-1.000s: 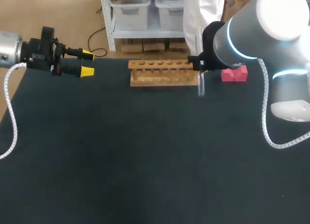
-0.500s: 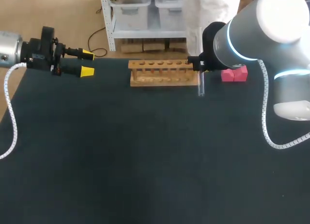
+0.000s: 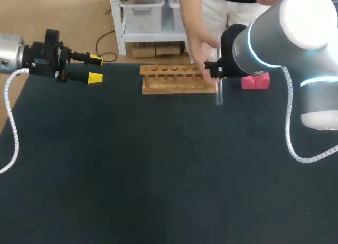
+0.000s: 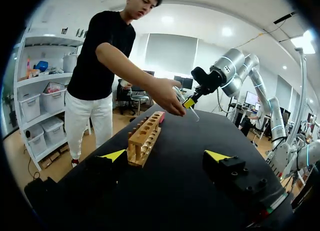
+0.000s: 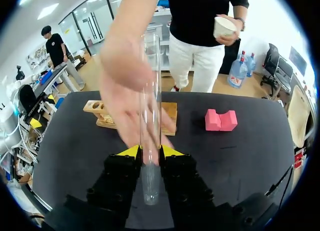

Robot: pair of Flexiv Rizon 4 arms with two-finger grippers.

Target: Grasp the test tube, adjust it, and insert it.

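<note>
Main change: a person's hand (image 3: 203, 46) now reaches in over the far edge of the table (image 3: 158, 175), above the right end of the wooden rack (image 3: 177, 78). In the earlier frames no hand was over the table.

In the right wrist view the hand (image 5: 127, 86) sits directly behind the upper part of the test tube (image 5: 150, 176). In the left wrist view the hand (image 4: 167, 95) is right at the tube's top end, next to the right gripper (image 4: 189, 102). Cannot tell if it actually touches the glass.

Right gripper (image 5: 150, 151): yellow tips pinch the tube from both sides and the tube is tilted, its top leaning toward the far side. In the head view the test tube (image 3: 218, 91) hangs just off the rack's right end, outside the holes and not inserted, in much the same spot as before. The right arm has barely shifted.

Left gripper (image 3: 95, 67): fingers spread wide with nothing between them, over the table's far left corner, well apart from the rack. No change from earlier.

The pink block (image 3: 255, 81) lies to the right of the rack, in the same place.
</note>
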